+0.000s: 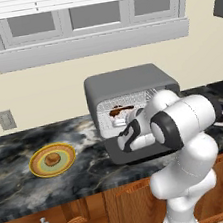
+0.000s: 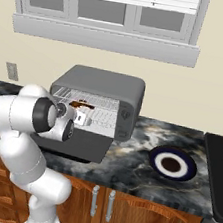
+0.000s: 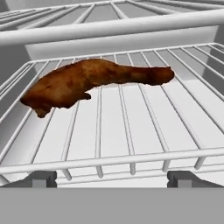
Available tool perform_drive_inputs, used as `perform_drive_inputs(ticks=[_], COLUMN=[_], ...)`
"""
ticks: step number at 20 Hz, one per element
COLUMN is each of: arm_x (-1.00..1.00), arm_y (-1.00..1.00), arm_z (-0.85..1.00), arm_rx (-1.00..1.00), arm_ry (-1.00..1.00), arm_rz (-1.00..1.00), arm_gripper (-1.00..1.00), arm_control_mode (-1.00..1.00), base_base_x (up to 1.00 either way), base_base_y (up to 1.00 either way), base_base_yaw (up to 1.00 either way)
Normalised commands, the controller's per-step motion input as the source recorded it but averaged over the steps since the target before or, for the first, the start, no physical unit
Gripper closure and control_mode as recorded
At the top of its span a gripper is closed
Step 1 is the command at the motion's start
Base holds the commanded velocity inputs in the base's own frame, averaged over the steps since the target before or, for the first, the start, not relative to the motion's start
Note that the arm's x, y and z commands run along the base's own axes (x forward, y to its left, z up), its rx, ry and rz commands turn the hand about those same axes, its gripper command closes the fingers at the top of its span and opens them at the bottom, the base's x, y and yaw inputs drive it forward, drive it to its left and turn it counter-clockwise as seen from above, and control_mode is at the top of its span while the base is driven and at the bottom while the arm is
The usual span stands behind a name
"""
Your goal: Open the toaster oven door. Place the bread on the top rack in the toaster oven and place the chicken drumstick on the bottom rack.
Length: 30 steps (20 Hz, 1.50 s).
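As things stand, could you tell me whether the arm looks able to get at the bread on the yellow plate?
Probably yes. The bread lies uncovered on the yellow plate, left of the toaster oven, and the jaws stand open and empty. But the gripper is inside the oven by the chicken drumstick, so it must back out first.

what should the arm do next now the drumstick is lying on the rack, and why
Probably back the end effector straight out of the toaster oven. Its jaws stand open and the chicken drumstick lies free on the wire rack, apart from the fingertips. The bread sits on the yellow plate to the oven's left, so it likely comes next.
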Motion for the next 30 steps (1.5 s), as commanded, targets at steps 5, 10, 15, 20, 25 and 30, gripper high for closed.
perform_drive_inputs(ticks=[5, 10, 15, 20, 25, 30], arm_x=[0.28, 0.20, 0.08, -0.02, -0.25, -0.41], arm_y=[0.02, 0.00, 0.00, 0.00, 0.01, 0.00], arm_z=[0.29, 0.22, 0.07, 0.02, 0.15, 0.20], arm_rx=[0.00, 0.00, 0.00, 0.00, 0.00, 0.00], arm_ry=[0.06, 0.08, 0.02, 0.00, 0.00, 0.00], arm_rz=[0.00, 0.00, 0.00, 0.00, 0.00, 0.00], arm_gripper=[-1.00, -1.00, -1.00, -1.00, -1.00, -1.00], arm_control_mode=[-1.00, -1.00, -1.00, -1.00, -1.00, -1.00], base_base_x=[0.00, 0.00, 0.00, 0.00, 0.00, 0.00], base_base_y=[0.00, 0.00, 0.00, 0.00, 0.00, 0.00], base_base_yaw=[0.00, 0.00, 0.00, 0.00, 0.00, 0.00])
